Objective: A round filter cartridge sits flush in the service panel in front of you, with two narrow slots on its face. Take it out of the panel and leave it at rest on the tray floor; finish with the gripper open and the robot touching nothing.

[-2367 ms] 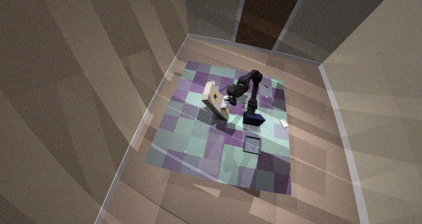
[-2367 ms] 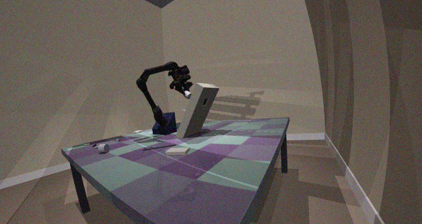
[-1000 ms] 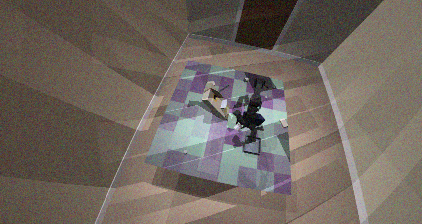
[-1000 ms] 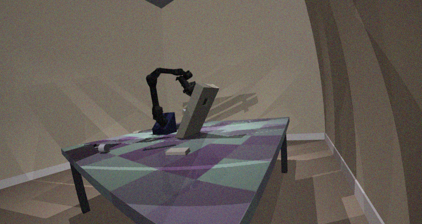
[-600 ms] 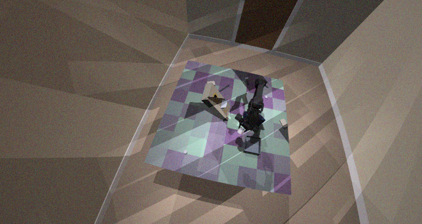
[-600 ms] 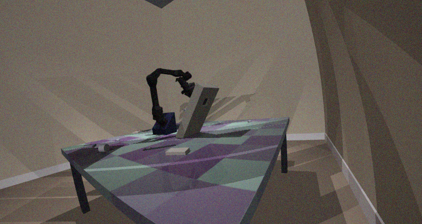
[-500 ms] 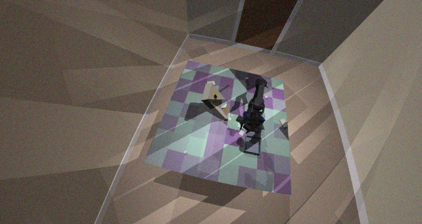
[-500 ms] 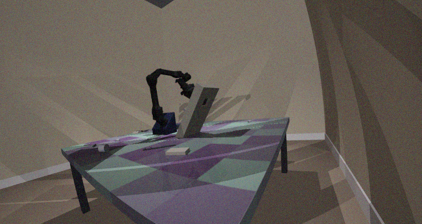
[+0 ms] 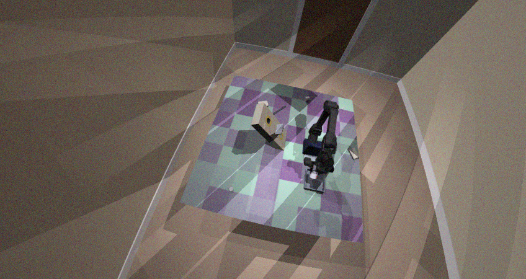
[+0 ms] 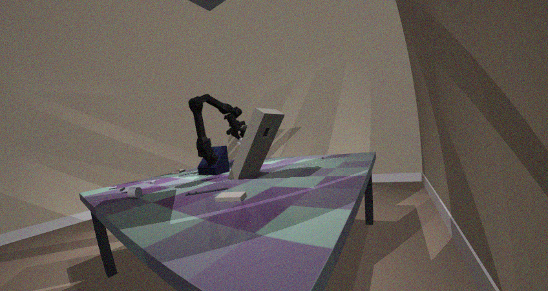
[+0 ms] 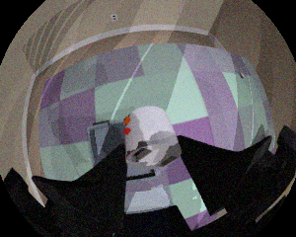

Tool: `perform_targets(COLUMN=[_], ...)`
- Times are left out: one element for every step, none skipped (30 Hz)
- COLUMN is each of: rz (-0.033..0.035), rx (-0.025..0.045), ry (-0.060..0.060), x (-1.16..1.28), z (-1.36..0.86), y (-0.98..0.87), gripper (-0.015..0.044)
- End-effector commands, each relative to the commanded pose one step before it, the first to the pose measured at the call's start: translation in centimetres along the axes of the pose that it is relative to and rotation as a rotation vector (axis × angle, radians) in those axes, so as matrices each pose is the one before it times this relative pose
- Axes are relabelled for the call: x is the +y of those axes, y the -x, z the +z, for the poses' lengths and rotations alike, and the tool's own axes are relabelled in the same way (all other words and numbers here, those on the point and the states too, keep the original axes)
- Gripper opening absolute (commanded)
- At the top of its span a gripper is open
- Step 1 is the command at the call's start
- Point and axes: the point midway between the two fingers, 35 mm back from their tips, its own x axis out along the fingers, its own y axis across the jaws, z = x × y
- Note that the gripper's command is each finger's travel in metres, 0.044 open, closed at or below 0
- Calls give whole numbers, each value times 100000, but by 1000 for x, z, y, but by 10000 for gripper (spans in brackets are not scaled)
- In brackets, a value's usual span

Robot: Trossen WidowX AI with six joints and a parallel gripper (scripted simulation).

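The white round cartridge (image 9: 313, 175) (image 11: 152, 125) is out of the panel, between the fingers of my gripper (image 11: 151, 144), which is shut on it. Two red dots show on its side and dark slots on its near end in the wrist view. In the top view it overlaps the shallow grey tray (image 9: 314, 191) (image 11: 92, 143); in the exterior view the gripper is well above the table. The tilted beige service panel (image 9: 260, 115) (image 10: 256, 143) stands away from the gripper, its yellow-ringed hole (image 9: 268, 120) dark and empty. The tray floor is partly hidden by the cartridge and fingers.
The navy arm base (image 9: 311, 147) (image 10: 213, 161) stands beside the tray. A pale block (image 10: 231, 196) and dark rod (image 10: 207, 191) (image 9: 279, 110) lie near the panel. A white cylinder (image 10: 134, 192) lies near a table edge. Another pale block (image 9: 353, 154) lies at the right edge.
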Motion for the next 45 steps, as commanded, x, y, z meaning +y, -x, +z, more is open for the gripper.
perform_targets(rz=[5651, 1167, 1167, 1168, 1168, 1169, 1170, 974, 585, 195, 0, 0, 0, 0, 1, 3, 5, 6, 6, 7, 7, 7, 7, 7, 7, 7, 6, 4, 1, 0, 0, 0, 0, -507, 0, 0, 0, 0, 0, 0, 0, 0, 0, 0, 0], rx=[561, 93, 104, 114, 125, 136, 146, 130, 81, 28, 0, 0, 0, 0, -1, -3, -3, -2, -1, 1, 3, 5, 7, 9, 11, 12, 11, 7, 3, 0, 0, 0, 0, 760, 0, 0, 0, 0, 0, 0, 0, 0, 0, 0, 0], ry=[9520, 1973, 1972, 1970, 1969, 1966, 1964, 1631, 978, 326, 0, 0, 0, 0, 0, 1, 2, 2, 2, 1, 1, 1, 1, 1, 0, 0, 0, 0, 0, 0, 0, 0, 0, 429, 0, 0, 0, 0, 0, 0, 0, 0, 0, 0, 0], x=[2623, 543, 534, 525, 517, 509, 501, 411, 244, 81, 0, 0, 0, 0, 0, 0, -1, -1, -1, -1, -1, -1, -2, -2, -2, -3, -3, -2, -1, 0, 0, 0, 0, -88, 0, 0, 0, 0, 0, 0, 0, 0, 0, 0, 0], z=[-1559, -314, -321, -328, -334, -341, -347, -293, -177, -59, 0, 0, 0, 0, -38, -117, -204, -248, -280, -294, -309, -323, -336, -349, -361, -373, -314, -192, -65, 0, 0, 0, 0, 155, 0, 0, 0, 0, 0, 0, 0, 0, 0, 0, 0], y=[-1987, -427, -425, -423, -420, -417, -414, -342, -204, -68, 0, 0, 0, 0, -101, -302, -496, -563, -590, -577, -563, -549, -535, -520, -506, -490, -390, -229, -76, 0, 0, 0, 0, 330, 0, 0, 0, 0, 0, 0, 0, 0, 0, 0, 0], gripper=[0, 0, 0, 0, 0, 0, 0, 0, 0, 0, 0, 0, 0, 0, 0, 0, 0, 0, 0, 0, 0, 0, 0, 0, 0, 0, 0, 0, 0, 0, 0, 0, 0, 26, 53, 79, 105, 131, 157, 184, 210, 236, 263, 289, 315])
